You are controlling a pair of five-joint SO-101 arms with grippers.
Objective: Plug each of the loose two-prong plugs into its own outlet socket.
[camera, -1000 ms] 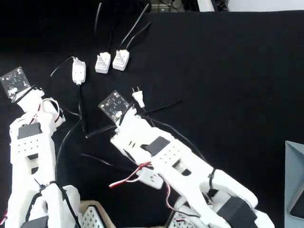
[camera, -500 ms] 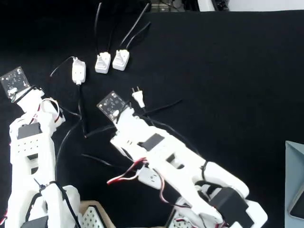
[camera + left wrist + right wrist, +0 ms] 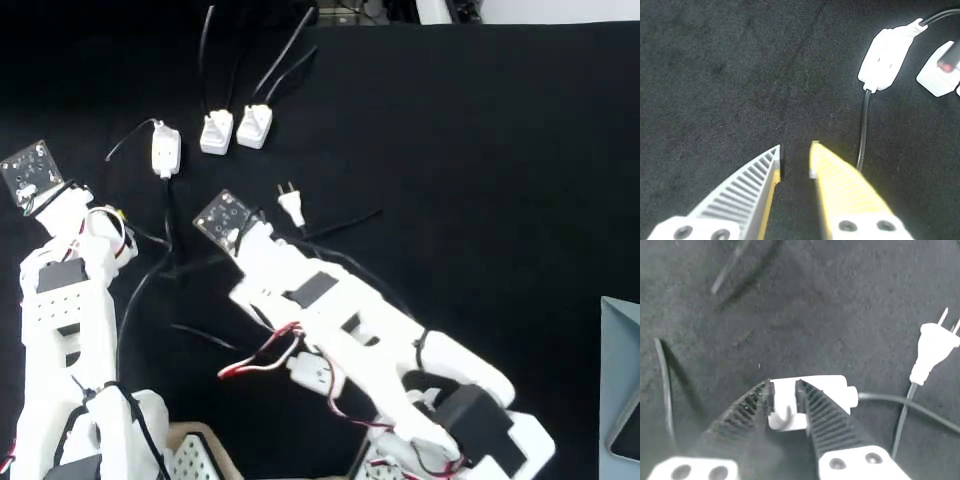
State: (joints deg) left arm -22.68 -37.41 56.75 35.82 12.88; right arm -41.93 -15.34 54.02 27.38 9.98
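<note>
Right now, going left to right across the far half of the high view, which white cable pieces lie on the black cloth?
white corded connector → first white block → second white block → loose two-prong plug

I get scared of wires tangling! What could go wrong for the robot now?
The cord of the loose plug crosses the cord of the white socket block by the right gripper, so pulling one might drag the other. The plug's prongs point away from that block, so it may need turning first. Thin black cables lie close to the right arm and could snag on it.
</note>
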